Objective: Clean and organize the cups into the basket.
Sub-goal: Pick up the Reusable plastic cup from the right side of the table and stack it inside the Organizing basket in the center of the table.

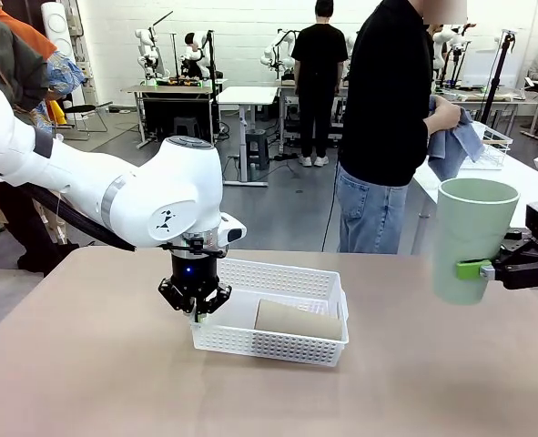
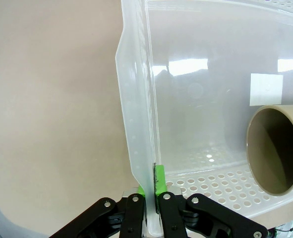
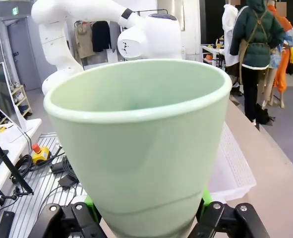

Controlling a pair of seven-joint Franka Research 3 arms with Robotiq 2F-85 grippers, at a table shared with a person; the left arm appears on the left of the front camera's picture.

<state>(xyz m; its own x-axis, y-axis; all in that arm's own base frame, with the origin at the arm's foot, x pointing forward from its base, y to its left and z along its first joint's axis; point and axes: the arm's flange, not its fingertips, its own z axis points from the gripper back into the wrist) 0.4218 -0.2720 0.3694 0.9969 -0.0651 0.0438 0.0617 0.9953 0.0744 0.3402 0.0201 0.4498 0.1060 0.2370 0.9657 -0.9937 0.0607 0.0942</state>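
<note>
Front view: the left gripper (image 1: pixel 194 299) stands at the near left corner of the basket (image 1: pixel 278 269), its jaws pressed together on the wall. A tan cup (image 1: pixel 298 320) lies on its side inside, toward the near right, with its long axis along the basket's length. The green cup (image 1: pixel 473 238) hangs upright over the right side of the table (image 1: pixel 86 364), clamped low on its body by the right gripper (image 1: pixel 483 270). It is well apart from the basket, which lies to that gripper's left. The right arm is the one for this cup (it already holds it); the left seems to be steadying the basket.

Left wrist view: the left gripper (image 2: pixel 153 196) pinches the thin wall of the basket (image 2: pixel 136 124) between its green pads. The tan cup (image 2: pixel 277 148) turns its open mouth toward this end.

Right wrist view: the right gripper (image 3: pixel 147 210) is spread wide around the green cup (image 3: pixel 141 139), pads on its narrow lower part, mouth up. The basket (image 3: pixel 235 168) shows beyond the cup. The coming move likely turns on two things — carrying the cup leftward, and tipping it from upright to lie parallel with the tan cup in the free strip on the far side.
</note>
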